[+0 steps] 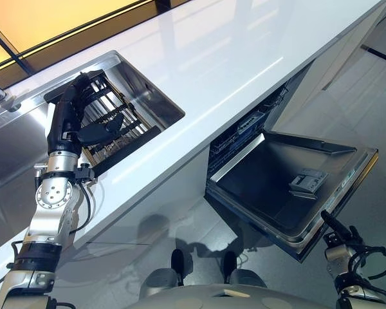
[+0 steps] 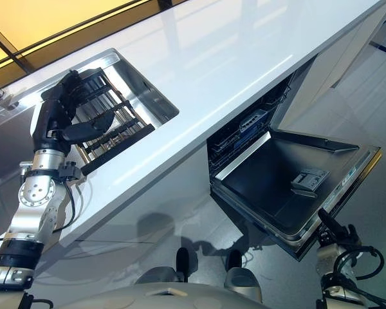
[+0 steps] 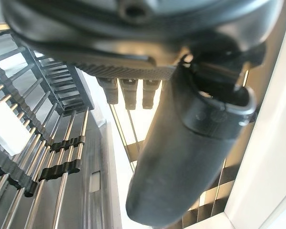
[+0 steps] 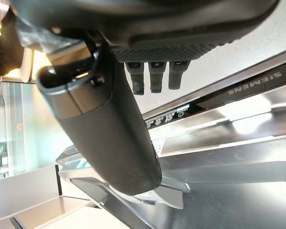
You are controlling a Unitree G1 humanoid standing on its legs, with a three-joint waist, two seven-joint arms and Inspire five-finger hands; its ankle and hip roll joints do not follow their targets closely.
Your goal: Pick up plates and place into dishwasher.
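L hand [image 1: 83, 125] is down in the sink [image 1: 151, 87] at the far left, reaching over the dark dish rack [image 1: 119, 129] that sits inside it. Its own wrist view shows fingers [image 3: 128, 93] straight, thumb standing off, nothing between them: an open, empty hand. Makes sense it's there, since a rack in a sink is where plates would wait, but I can't pick out a plate among the bars from any view, so no way to call which way one points or how its long axis lies. The rack's own bars run roughly near-to-far along the sink.

R hand [image 1: 331, 225] hangs low at the near right, just beside the outer edge of the dishwasher door [image 1: 276, 187]. Wrist view: fingers [image 4: 155, 76] straight, thumb free, holding nothing, so relaxed open too.

Door is dropped flat, inner face up, leaving the dishwasher [image 1: 244, 129] under the white tabletop [image 1: 244, 51] ready for loading; its inner racks [image 2: 241, 132] show in the opening. Looks like the pick stage, w/ nothing lifted yet.
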